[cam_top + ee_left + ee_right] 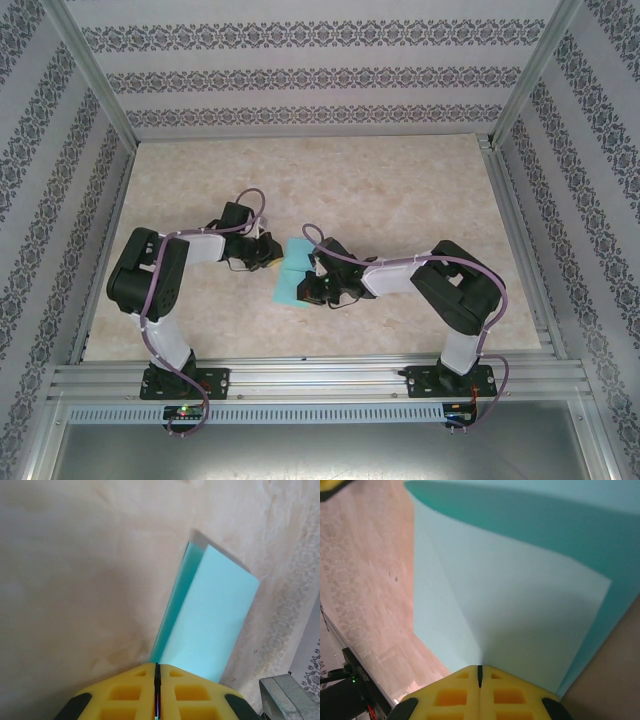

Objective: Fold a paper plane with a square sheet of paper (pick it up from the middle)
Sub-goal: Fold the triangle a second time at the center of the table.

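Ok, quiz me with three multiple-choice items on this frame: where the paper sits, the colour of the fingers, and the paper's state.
1. Where is the sheet of paper?
A: by the far wall.
B: mid-way across the table, between the left fingers and right fingers.
C: on the near rail.
2. What colour are those fingers?
A: yellow.
B: red.
C: white.
3. The sheet is:
A: flat, one layer.
B: crumpled.
C: folded over.
Key: 1 B, the top view shows it between both arms; 2 A, both wrist views show yellow; 3 C, the left wrist view shows two layers.
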### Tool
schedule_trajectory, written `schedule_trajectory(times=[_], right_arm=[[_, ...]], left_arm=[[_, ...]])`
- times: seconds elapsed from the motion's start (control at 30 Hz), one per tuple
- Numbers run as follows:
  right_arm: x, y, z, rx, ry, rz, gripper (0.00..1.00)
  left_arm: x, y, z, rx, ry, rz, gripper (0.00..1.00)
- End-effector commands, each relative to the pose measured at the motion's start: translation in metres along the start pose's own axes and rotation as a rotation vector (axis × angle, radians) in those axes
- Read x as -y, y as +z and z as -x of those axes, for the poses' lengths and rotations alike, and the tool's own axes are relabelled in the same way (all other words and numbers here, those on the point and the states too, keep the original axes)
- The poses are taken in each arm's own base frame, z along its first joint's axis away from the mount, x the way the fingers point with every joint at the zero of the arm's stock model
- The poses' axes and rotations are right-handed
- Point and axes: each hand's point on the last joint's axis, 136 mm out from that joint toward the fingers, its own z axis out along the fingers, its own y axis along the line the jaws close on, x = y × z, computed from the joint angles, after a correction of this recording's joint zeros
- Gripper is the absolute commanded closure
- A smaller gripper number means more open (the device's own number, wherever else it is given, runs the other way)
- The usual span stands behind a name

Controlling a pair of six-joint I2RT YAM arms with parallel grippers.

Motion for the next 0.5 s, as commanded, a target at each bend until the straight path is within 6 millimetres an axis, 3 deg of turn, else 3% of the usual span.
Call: schedule_trajectory(times=[0.0,0.13,0.23,0.33,0.47], right_arm=[[0.044,0.005,-0.02,-0.086,0.058,-0.148,1.0],[0.043,0.006,-0.016,-0.086,0.061,-0.148,1.0],[0.04,0.006,-0.013,-0.085,0.06,-0.141,1.0],[0.04,0.006,-0.013,-0.084,0.059,-0.142,1.0],[0.041,0.005,-0.013,-0.086,0.059,-0.144,1.0]], left_arm=[[0.027,-0.027,0.004,0.026,0.072,-0.039,0.88],[0.046,-0.04,-0.021,0.003,0.113,-0.086,0.88],[0.048,-0.032,-0.047,-0.047,0.144,-0.086,0.89],[0.037,-0.017,-0.063,-0.088,0.15,-0.05,0.9],[0.021,0.002,-0.067,-0.105,0.117,-0.033,0.92]])
